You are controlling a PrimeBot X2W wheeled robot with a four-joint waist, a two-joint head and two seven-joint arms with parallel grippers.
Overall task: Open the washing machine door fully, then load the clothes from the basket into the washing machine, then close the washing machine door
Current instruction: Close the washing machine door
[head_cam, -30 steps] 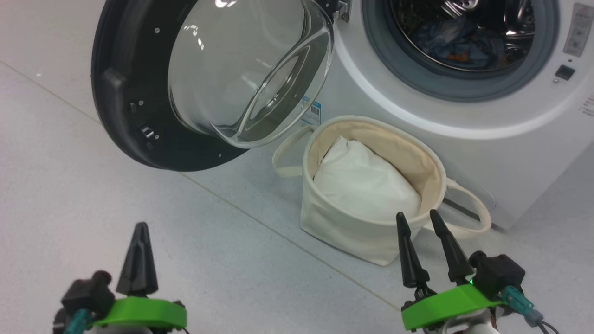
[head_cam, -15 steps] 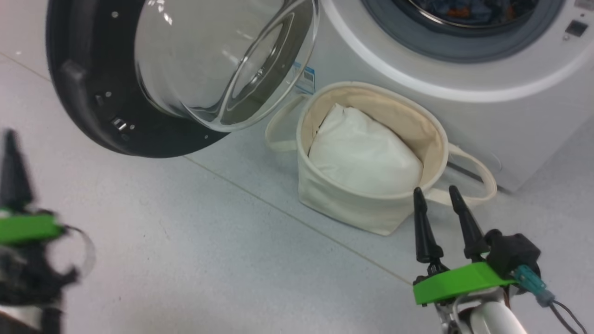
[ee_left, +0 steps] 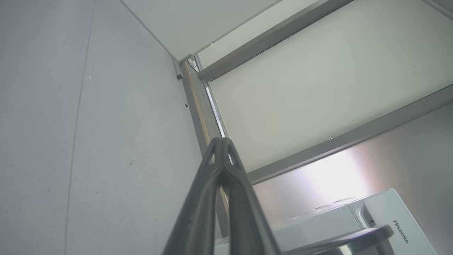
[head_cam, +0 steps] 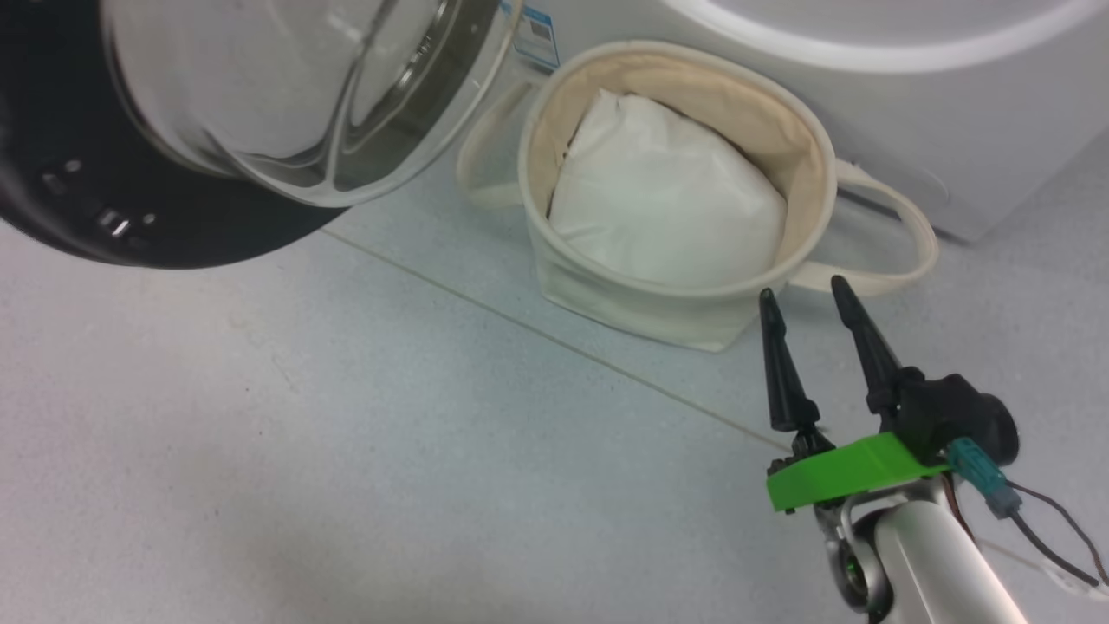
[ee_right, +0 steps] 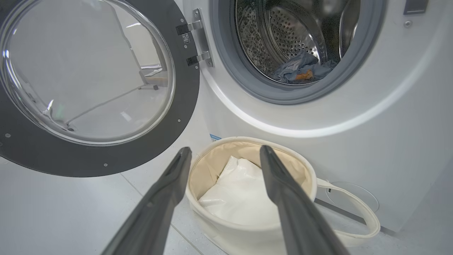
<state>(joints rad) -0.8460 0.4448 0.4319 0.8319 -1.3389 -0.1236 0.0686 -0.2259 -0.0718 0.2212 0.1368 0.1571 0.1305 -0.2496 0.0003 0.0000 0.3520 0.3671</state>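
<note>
The washing machine door (ee_right: 106, 156) is hanging wide open on its hinges at the left of the washing machine (ee_right: 354, 141), its clear glass bowl facing out over the floor (head_cam: 346, 433). Inside the steel drum the clothes (ee_right: 300, 69) are lying in a low blue heap with a spot of orange showing. The basket (head_cam: 624, 299) is sitting on the floor just in front of the washer, below the drum opening and beside the lower edge of the door, and it is holding a plain white bundle (head_cam: 663, 199). One loop handle (head_cam: 901, 225) is drooping toward the washer's front. The right gripper (head_cam: 802, 289) is hovering near the basket's front rim with its fingers spread well apart and nothing between them; in the right wrist view they are pointing toward the basket and the drum opening above it. The left gripper (ee_left: 222, 140) is pointing about level toward the foot of a pale wall crossed by grey frame bars, its fingers pressed together at the tips and gripping nothing, with the white top of the washer showing low beside them.
</note>
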